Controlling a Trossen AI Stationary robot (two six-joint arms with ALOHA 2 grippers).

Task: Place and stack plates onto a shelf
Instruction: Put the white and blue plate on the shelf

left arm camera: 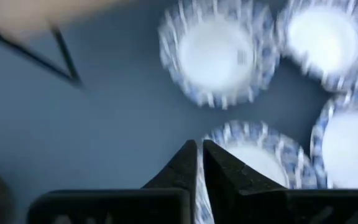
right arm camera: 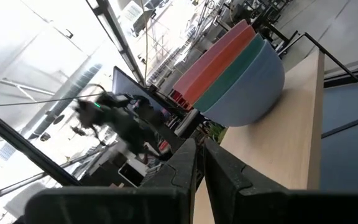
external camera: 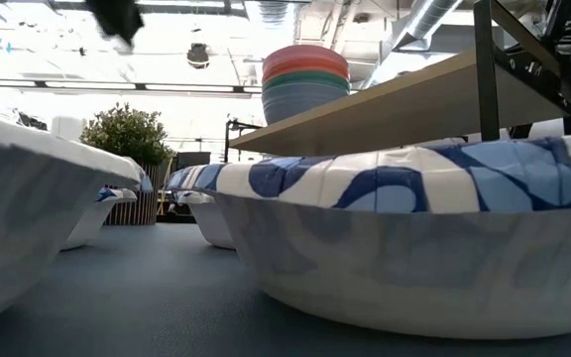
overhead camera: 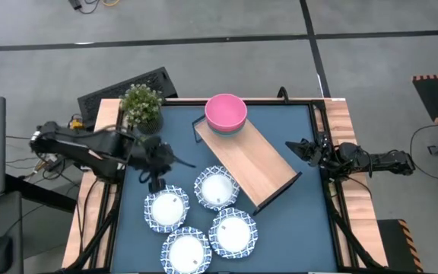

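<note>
Left gripper (overhead camera: 156,183) jaws pressed together, empty, over the 11 o'clock plate (overhead camera: 166,209) of four on the mat. Shelf (overhead camera: 251,163) at their 1 o'clock, bowls (overhead camera: 226,113) on its far end. Right gripper (overhead camera: 296,148) closed, empty, by the shelf.

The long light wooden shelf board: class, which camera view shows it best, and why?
The high view: the long light wooden shelf board shows whole, stacked bowls at one end. The low view shows only its edge from below; the right wrist view one end; the left wrist view a blurred corner.
</note>
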